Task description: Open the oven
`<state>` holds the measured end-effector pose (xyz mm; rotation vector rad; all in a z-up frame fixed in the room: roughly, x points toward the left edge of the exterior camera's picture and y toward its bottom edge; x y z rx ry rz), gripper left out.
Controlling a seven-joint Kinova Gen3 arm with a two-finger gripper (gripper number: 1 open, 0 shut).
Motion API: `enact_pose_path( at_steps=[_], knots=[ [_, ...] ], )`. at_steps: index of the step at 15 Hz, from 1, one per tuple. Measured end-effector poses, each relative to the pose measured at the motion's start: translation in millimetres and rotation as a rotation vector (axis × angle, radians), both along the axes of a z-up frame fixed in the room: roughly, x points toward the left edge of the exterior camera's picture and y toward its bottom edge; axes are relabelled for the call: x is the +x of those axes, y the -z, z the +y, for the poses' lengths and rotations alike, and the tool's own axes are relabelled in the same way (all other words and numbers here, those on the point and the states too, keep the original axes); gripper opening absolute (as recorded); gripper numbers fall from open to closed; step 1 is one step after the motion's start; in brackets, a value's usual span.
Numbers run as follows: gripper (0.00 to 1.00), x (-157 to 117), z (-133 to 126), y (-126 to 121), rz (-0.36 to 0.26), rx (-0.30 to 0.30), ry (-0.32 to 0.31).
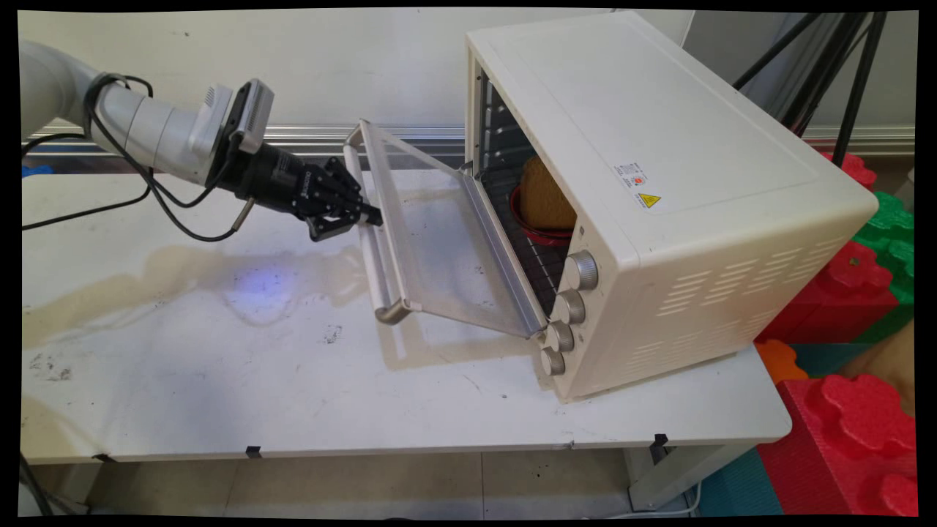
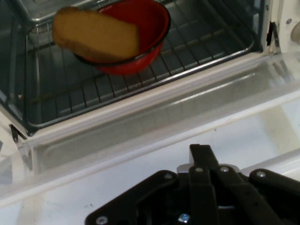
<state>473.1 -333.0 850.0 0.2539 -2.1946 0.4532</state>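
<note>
A cream toaster oven (image 1: 659, 146) stands at the table's right, its glass door (image 1: 439, 241) hanging partly open toward the left. Inside, on the wire rack (image 2: 197, 47), a red bowl (image 1: 538, 233) (image 2: 150, 23) holds a slice of brown bread (image 1: 545, 194) (image 2: 93, 35). My gripper (image 1: 370, 217) (image 2: 201, 151) is shut, its tips against the door's white handle bar (image 1: 373, 263) near that bar's far half. Nothing shows between the fingers. In the hand view the door glass (image 2: 164, 122) lies just past the fingertips.
Several round knobs (image 1: 580, 271) run down the oven's front right side. Red and green foam blocks (image 1: 856, 424) are stacked beyond the table's right end, and black tripod legs (image 1: 842, 66) stand behind the oven. The white table (image 1: 219, 380) bears brownish stains at its left.
</note>
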Motion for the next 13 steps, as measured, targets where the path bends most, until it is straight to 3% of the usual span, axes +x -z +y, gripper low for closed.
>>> enact_pose_path(
  at_steps=[13],
  knots=[
    [0.0, 20.1, -1.7, 32.3, -0.048, 0.028, -0.011]
  ],
)
